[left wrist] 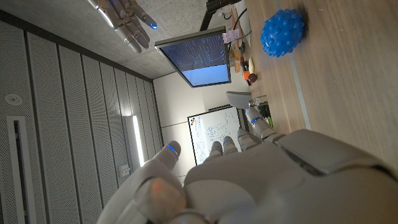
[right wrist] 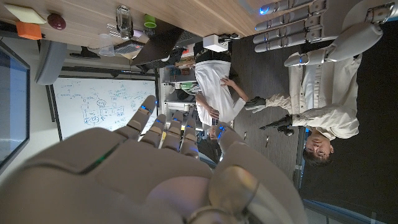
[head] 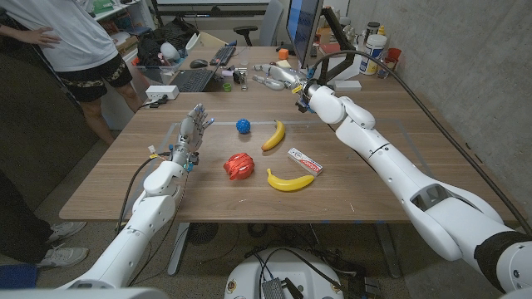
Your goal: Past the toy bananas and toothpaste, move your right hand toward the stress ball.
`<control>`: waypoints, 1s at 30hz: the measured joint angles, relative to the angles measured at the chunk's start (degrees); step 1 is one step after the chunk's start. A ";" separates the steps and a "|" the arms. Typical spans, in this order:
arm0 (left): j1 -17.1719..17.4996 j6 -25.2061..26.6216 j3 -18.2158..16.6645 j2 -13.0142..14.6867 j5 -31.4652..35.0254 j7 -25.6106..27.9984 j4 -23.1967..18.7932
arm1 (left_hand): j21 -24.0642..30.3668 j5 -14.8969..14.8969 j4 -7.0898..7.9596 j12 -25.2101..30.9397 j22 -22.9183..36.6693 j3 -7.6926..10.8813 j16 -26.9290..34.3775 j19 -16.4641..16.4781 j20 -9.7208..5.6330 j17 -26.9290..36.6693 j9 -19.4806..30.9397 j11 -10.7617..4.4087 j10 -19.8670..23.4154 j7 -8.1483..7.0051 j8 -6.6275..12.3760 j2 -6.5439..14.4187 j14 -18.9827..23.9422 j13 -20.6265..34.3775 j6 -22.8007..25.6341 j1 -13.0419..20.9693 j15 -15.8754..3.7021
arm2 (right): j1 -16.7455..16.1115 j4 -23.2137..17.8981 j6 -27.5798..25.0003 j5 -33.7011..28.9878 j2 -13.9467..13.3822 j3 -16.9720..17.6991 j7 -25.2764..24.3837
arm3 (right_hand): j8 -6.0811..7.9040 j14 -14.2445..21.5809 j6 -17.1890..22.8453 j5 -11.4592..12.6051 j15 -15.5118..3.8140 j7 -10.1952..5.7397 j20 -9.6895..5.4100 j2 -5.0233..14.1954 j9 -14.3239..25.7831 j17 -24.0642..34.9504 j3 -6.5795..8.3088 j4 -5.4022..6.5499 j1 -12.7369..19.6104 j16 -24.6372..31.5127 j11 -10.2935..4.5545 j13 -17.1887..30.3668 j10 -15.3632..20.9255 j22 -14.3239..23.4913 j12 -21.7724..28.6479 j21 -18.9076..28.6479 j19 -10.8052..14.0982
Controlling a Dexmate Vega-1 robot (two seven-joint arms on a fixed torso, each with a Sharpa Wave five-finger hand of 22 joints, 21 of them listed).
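Note:
The blue knobbly stress ball (head: pixel 243 126) (left wrist: pixel 283 32) lies on the wooden table (head: pixel 150 178) near the middle. One toy banana (head: pixel 274 135) is just right of it; a second banana (head: pixel 290 180) and the toothpaste box (head: pixel 305 161) lie nearer me. My right hand (head: pixel 280 78) (right wrist: pixel 168 180) is held out past them over the table's far part, beyond and right of the ball, fingers apart and holding nothing. Left of the ball my left hand (head: pixel 193 129) (left wrist: pixel 249 180) stands with fingers spread, holding nothing.
A red toy (head: pixel 238 166) lies between the ball and the near banana. A keyboard (head: pixel 191 80), a monitor (head: pixel 303 25), bottles (head: pixel 374 40) and small clutter line the far edge. A person (head: pixel 75 41) stands at the far left corner.

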 measured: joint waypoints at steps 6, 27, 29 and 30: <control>0.08 0.00 -0.10 0.02 -0.04 -0.01 -0.02 | 0.00 0.00 0.00 0.00 0.00 0.00 0.00 0.00 0.00 0.00 0.00 0.00 0.00 0.00 0.00 0.00 0.00 0.00 0.00 0.00 0.00 | 0.31 0.36 0.08 -0.73 0.20 -0.51 0.30 | 0.00 0.00 0.08 0.00 0.00 -0.07 0.00 0.00 0.03 0.00 -0.23 0.23 0.00 0.00 0.00 0.00 0.00 0.00 0.00 -0.11 0.00; 0.28 0.00 -0.46 0.05 -0.15 -0.26 0.21 | -0.21 0.00 0.00 0.00 0.00 0.00 0.00 0.00 0.00 0.00 0.00 0.00 0.00 -0.21 0.00 0.23 0.00 0.00 0.21 -0.23 0.00 | 1.97 2.90 -0.40 -2.13 1.36 -2.37 1.02 | 0.00 0.00 0.08 -0.27 0.00 -0.06 0.00 0.19 0.29 0.39 -1.34 1.35 -0.28 0.01 0.00 -0.01 0.00 0.30 0.00 -0.53 0.00; 0.31 0.00 -0.55 0.06 -0.17 -0.28 0.29 | -0.21 0.00 0.00 0.00 0.00 0.00 0.00 0.00 0.00 0.00 0.00 0.00 0.00 -0.21 0.00 0.23 0.00 0.00 0.21 -0.23 0.00 | 2.20 3.25 -0.40 -2.34 1.49 -2.61 1.06 | 0.00 0.00 0.08 -0.27 0.00 -0.06 0.00 -0.16 0.29 0.53 -1.34 1.35 -0.62 0.01 0.00 -0.01 0.00 0.30 0.00 -0.53 -0.01; 0.31 0.00 -0.57 0.06 -0.19 -0.30 0.31 | -0.22 0.00 0.00 0.00 0.00 0.00 0.00 0.00 0.00 0.00 0.00 0.00 0.00 -0.21 0.00 0.23 0.00 0.00 0.21 -0.23 0.00 | 2.30 3.41 -0.40 -2.40 1.57 -2.72 1.06 | 0.00 0.00 0.08 -0.27 0.00 -0.06 0.00 -0.16 0.29 0.53 -1.34 1.35 -0.62 0.01 0.00 -0.01 0.00 0.30 0.00 -0.53 0.00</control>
